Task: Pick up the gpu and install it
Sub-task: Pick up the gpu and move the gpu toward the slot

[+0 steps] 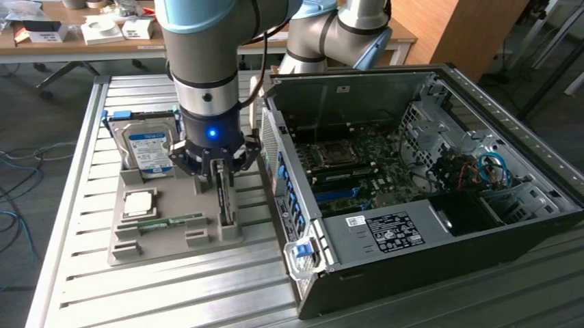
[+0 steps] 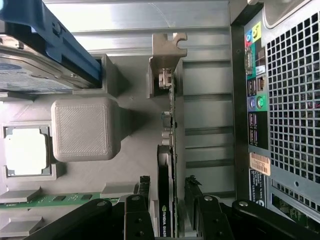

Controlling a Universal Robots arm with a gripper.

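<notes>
By my judgement the pick-up was the step in hand, and the install was not yet begun; the gpu stood on its edge in a slot of the grey holder, just beside the open computer case but outside of it. The gripper was low over the card with its jaws apart; in the wrist view the two black fingers stood one on each side of the gpu, with a little free space to each face, so nothing was held.

I think the next move called for a straight, centred closing on the flat faces; the card was thin and tall, so an uneven pinch could tilt it in the slot; the lift would need to go straight up.

The gpu looked like a narrow dark board seen from its edge, with white lettering near the fingers; a pale metal bracket closed its far end. A hard drive with a blue label stood in the same holder, well apart.
</notes>
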